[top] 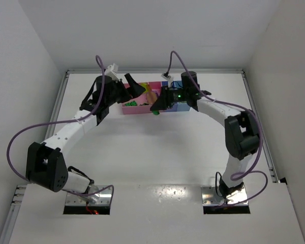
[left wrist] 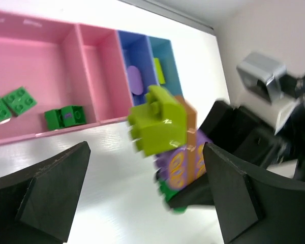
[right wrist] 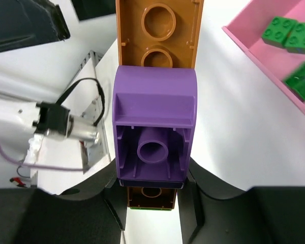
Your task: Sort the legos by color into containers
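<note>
White walls (top: 30, 40) close in a white table (top: 152, 152), and the row of trays (top: 134, 111) sits at the table's far middle, well away from the arm bases.

Seen from the left wrist, the row runs wide pink tray (left wrist: 35, 56), narrow pink tray (left wrist: 99, 76), purple-blue tray (left wrist: 134, 56), light blue tray (left wrist: 165, 51). Three green bricks (left wrist: 19, 100) lie in the wide pink tray, two side by side at one end and a darker one near the wall shared with the narrow pink tray. A purple piece (left wrist: 135, 80) lies in the purple-blue tray and a yellow-green piece (left wrist: 159, 70) in the light blue one.

The right gripper (top: 156, 105) hangs at the near edge of the row, about where the pink trays meet the blue ones. Its fingers are clamped on a stack of joined bricks (left wrist: 175, 152). In its wrist view the fingers press both sides of a purple brick (right wrist: 155, 127), with a salmon brick (right wrist: 160, 30) reaching out past it. The left wrist view shows a yellow-green brick (left wrist: 157, 124) on the stack's end. There may be a green one at the gripped end, though that part is blurred.

The left gripper (top: 133, 85) hovers over the far left part of the row, above the wide pink tray. Its fingers are spread wide with nothing between them.
</note>
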